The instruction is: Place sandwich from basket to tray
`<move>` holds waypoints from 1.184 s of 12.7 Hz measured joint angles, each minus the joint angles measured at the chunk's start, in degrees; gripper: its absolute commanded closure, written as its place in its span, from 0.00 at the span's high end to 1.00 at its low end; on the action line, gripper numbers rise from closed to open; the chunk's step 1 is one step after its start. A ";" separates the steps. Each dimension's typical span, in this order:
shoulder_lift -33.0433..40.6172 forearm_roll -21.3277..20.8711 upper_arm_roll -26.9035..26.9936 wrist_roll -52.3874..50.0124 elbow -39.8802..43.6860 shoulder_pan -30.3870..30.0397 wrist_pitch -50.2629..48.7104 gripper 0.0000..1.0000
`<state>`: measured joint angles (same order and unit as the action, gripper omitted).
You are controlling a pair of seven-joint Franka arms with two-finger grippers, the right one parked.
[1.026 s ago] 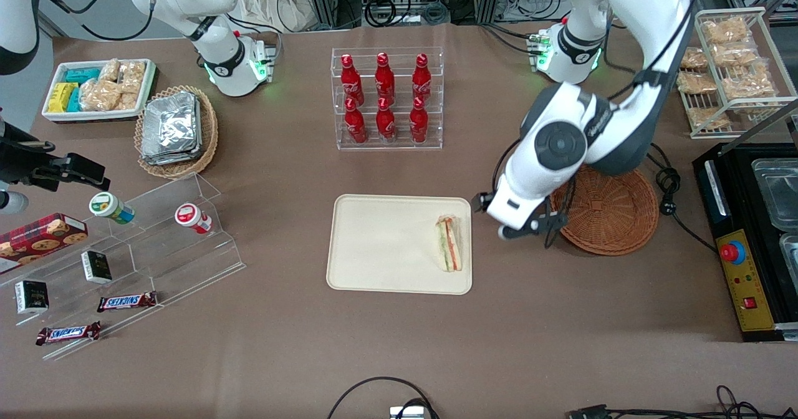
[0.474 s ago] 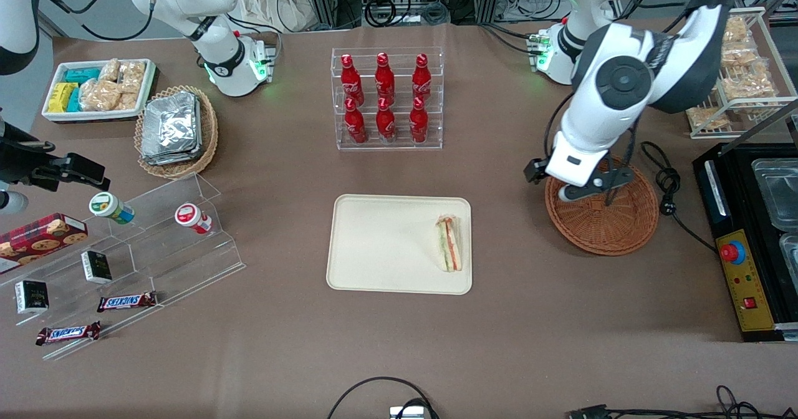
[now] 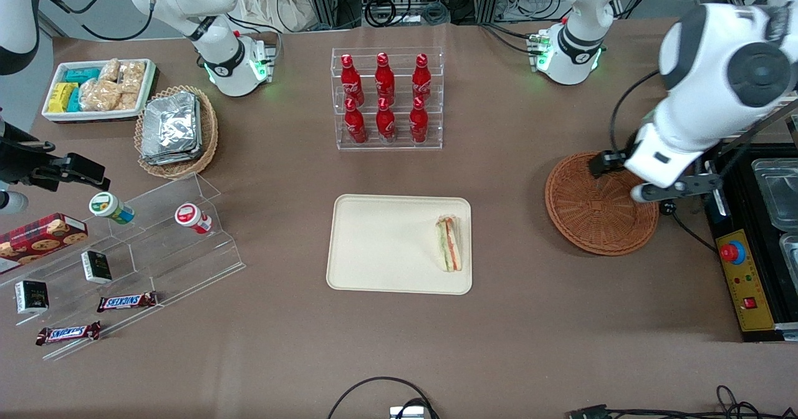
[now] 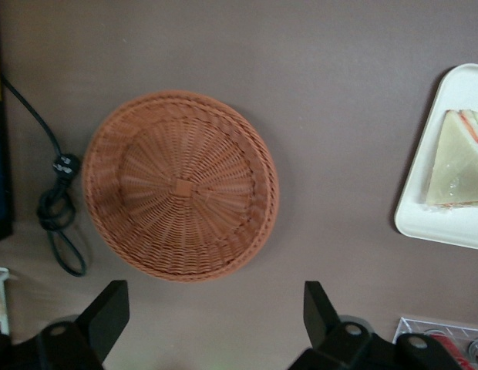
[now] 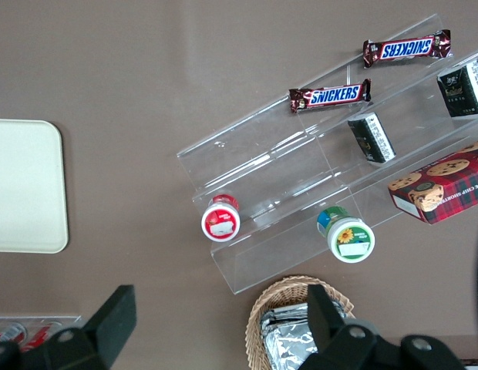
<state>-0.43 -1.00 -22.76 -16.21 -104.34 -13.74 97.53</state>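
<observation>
Cream-beige and flat, the rectangular plastic tray (image 3: 386,244) sits at the middle of the front view on the brown table. The small triangular sandwich wedge of pale bread with orange-red and green filling (image 3: 450,243) lies on the tray, along the short edge nearest the working arm's end of the table. The wrist view shows the same wedge (image 4: 457,162) resting just inside the tray's rounded rim (image 4: 424,225).

At right of centre in the front view lies the round reddish-brown woven wicker basket (image 3: 592,210), with nothing in it; its bare weave shows plainly in the wrist view (image 4: 180,185). It stands apart from the tray.

The left arm's gripper (image 3: 676,188) hangs above the basket's edge toward the working arm's end, at the right of the front view. Its two black fingers (image 4: 108,312) are spread wide, holding nothing.

A black coiled cable (image 4: 60,212) lies on the table just beside the basket.
</observation>
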 measured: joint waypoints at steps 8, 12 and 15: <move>-3.55 1.22 -0.20 4.06 9.39 -4.28 -4.23 1.00; -5.49 1.23 -0.16 1.20 11.54 -4.18 -5.76 1.00; -5.19 1.24 4.20 0.99 11.54 0.86 -6.45 1.00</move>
<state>-5.62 0.25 -18.57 -15.22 -92.80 -12.88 91.07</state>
